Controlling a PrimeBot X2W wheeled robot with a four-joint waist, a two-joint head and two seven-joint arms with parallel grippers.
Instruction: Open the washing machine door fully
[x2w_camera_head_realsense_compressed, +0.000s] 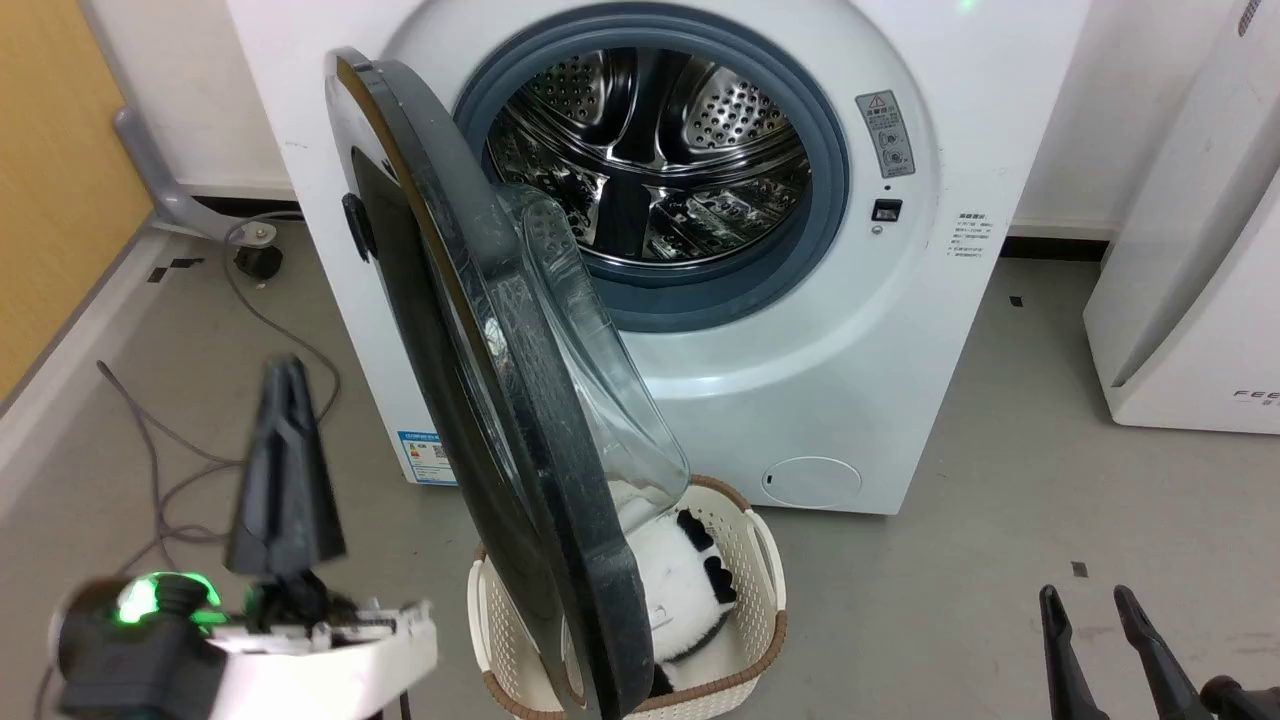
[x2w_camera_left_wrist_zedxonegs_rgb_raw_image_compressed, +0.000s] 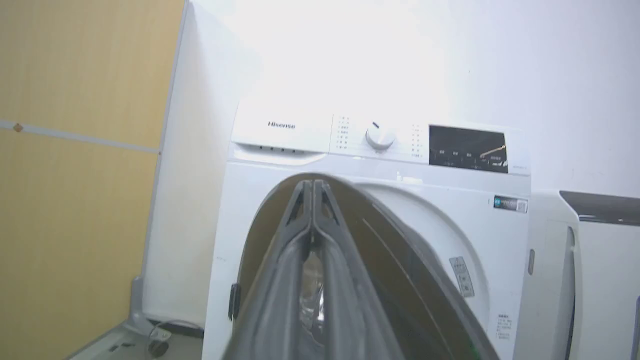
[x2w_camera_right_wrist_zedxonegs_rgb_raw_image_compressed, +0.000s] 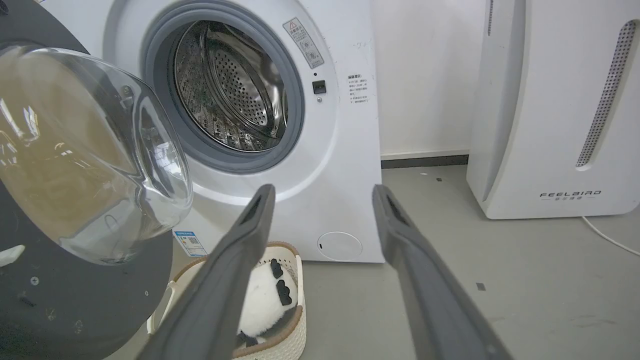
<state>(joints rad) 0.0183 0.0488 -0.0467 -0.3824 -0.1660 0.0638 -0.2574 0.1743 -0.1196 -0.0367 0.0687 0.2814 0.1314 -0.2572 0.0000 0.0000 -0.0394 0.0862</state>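
Observation:
The white washing machine (x2w_camera_head_realsense_compressed: 900, 330) stands with its steel drum exposed. Its round washing machine door (x2w_camera_head_realsense_compressed: 500, 400) is swung out on its left hinge, edge-on to the head view, glass bowl facing right. My left gripper (x2w_camera_head_realsense_compressed: 287, 375) is shut on nothing, fingers pointing up, left of the door's glossy outer face and apart from it. In the left wrist view the joined fingertips (x2w_camera_left_wrist_zedxonegs_rgb_raw_image_compressed: 312, 192) point at that outer face (x2w_camera_left_wrist_zedxonegs_rgb_raw_image_compressed: 395, 250). My right gripper (x2w_camera_head_realsense_compressed: 1085, 600) is open at the lower right, low over the floor. Its fingers (x2w_camera_right_wrist_zedxonegs_rgb_raw_image_compressed: 250, 235) frame the machine front (x2w_camera_right_wrist_zedxonegs_rgb_raw_image_compressed: 340, 150), with the door's glass bowl (x2w_camera_right_wrist_zedxonegs_rgb_raw_image_compressed: 90, 150) at left.
A white woven basket (x2w_camera_head_realsense_compressed: 770, 560) holding a panda plush (x2w_camera_head_realsense_compressed: 680, 590) sits on the floor under the door's lower edge. A white FEELBIRD appliance (x2w_camera_head_realsense_compressed: 1200, 300) stands to the right. Cables (x2w_camera_head_realsense_compressed: 150, 450) trail on the floor at left beside a yellow wall panel (x2w_camera_head_realsense_compressed: 50, 150).

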